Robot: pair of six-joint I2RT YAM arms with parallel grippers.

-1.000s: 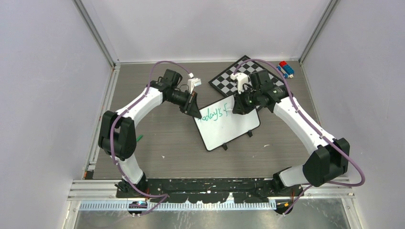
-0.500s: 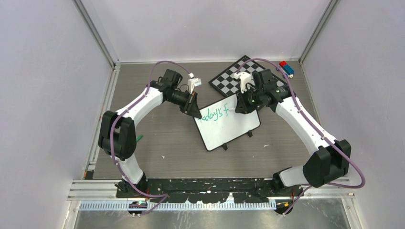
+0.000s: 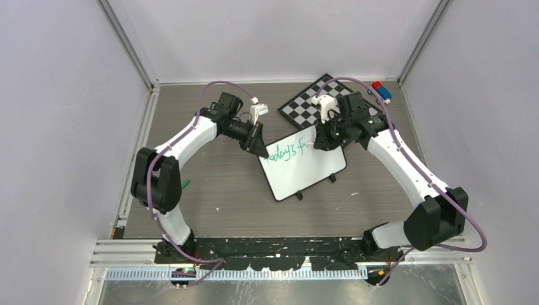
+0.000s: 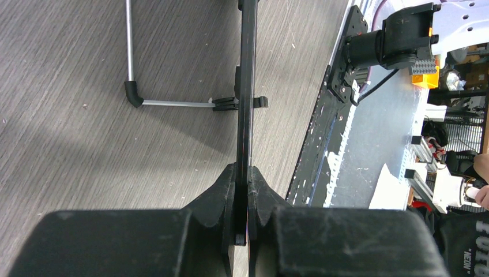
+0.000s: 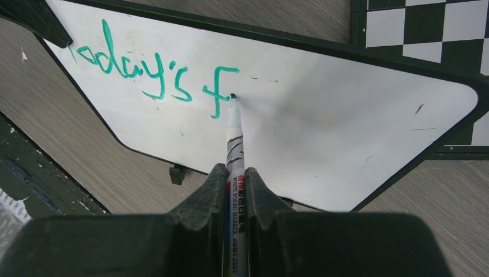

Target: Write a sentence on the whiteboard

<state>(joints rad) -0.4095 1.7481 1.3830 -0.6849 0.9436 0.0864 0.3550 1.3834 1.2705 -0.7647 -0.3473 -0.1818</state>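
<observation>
The whiteboard point(image 3: 304, 164) stands tilted on the table's middle; it also shows in the right wrist view point(image 5: 323, 115). Green writing point(image 5: 155, 69) on it reads "today's f" in one line. My left gripper point(image 3: 259, 145) is shut on the board's left corner; the left wrist view shows the board edge-on point(image 4: 245, 86) between the jaws point(image 4: 242, 179). My right gripper point(image 3: 320, 138) is shut on a white marker point(image 5: 234, 144), and the marker's tip touches the board just right of the "f".
A black-and-white chessboard point(image 3: 318, 101) lies behind the whiteboard, partly under my right arm. Red and blue blocks point(image 3: 380, 91) sit at the far right corner. A small green object point(image 3: 185, 184) lies by the left arm. The board's wire stand point(image 4: 131, 86) rests on the wood.
My right gripper has shifted slightly right along the board with the marker, from over the "f" to just right of it. The left arm and whiteboard have not moved.
</observation>
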